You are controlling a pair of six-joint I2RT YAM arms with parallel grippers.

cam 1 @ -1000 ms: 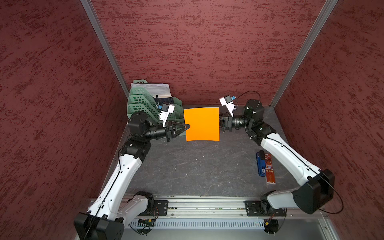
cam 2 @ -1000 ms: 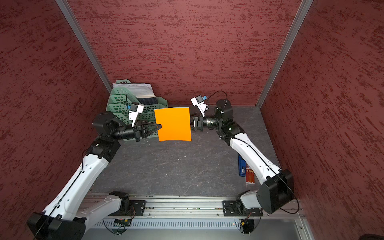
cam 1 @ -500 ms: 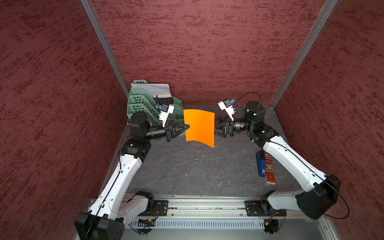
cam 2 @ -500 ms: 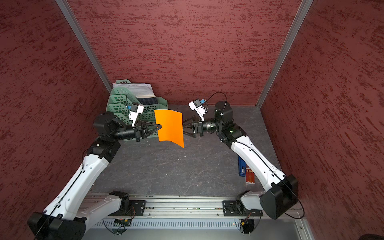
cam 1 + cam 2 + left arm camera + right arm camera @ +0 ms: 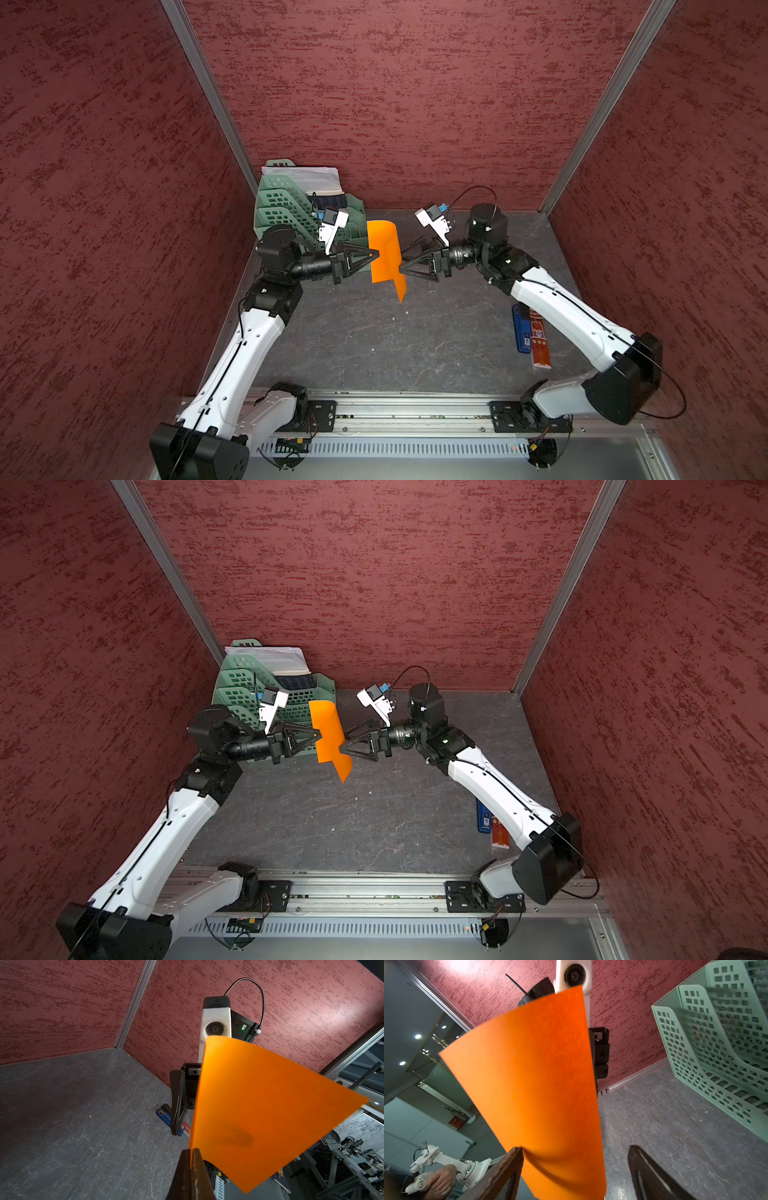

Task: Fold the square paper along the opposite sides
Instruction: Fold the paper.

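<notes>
Dark grey stone-patterned counter (image 5: 374,345), red textured walls on three sides.

The square paper (image 5: 384,253) is up in the air over the back middle of the counter, between the two arms. It stands roughly on edge and is curled, not flat. Both top views show its upper part bowed over and one lower corner hanging down toward the counter.

Left hand (image 5: 376,254): fingers pressed together, pinching the paper's near edge. The left wrist view shows the fingertips (image 5: 188,1159) closed on the sheet (image 5: 259,1109), which fans out beyond them.

Right hand (image 5: 403,261): fingers spread wide, pointing at the sheet's opposite side. In the right wrist view the paper (image 5: 533,1076) reaches into the gap. Its lower edge lies against one finger (image 5: 510,1167); the other finger (image 5: 648,1174) stands well clear. No clamp on this side.

The two hands face each other nearly tip to tip, with the sheet between them.

Back left corner: green slotted file rack (image 5: 291,208) holding white printed sheets (image 5: 307,178), just behind the left hand.

Right side of the counter, partly under the right arm: a blue flat item (image 5: 521,332) with a red packet (image 5: 540,345) just beside it.
</notes>
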